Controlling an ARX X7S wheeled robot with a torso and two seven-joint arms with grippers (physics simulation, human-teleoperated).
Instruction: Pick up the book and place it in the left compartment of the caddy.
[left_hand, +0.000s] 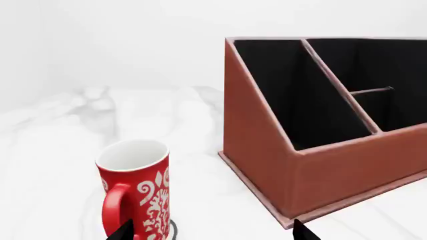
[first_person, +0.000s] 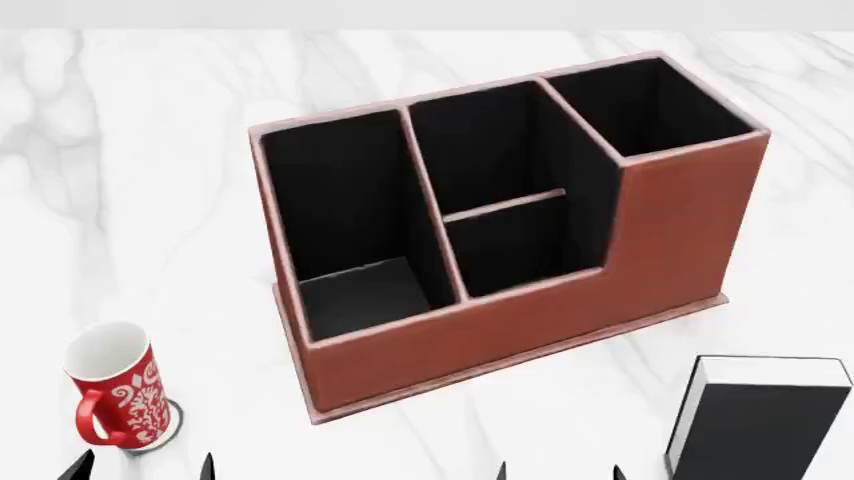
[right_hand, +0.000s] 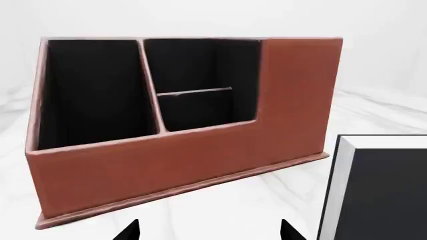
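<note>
The thin black hardcover book (first_person: 763, 425) stands upright at 5 o'clock. The reddish-brown leather-look caddy (first_person: 534, 310) sits centre. Left gripper (first_person: 140, 468) and right gripper (first_person: 558, 470) gape, holding nothing.

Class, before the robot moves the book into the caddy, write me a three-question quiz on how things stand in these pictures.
1. True or false: the book already lies in the left compartment.
2. What stands on the caddy's left in the head view? A) a red mug B) a stapler C) a bowl
3. How many slots does the caddy have?

Key:
1. False; it stands on the table, right of the caddy.
2. A, the mug.
3. Four.
</note>
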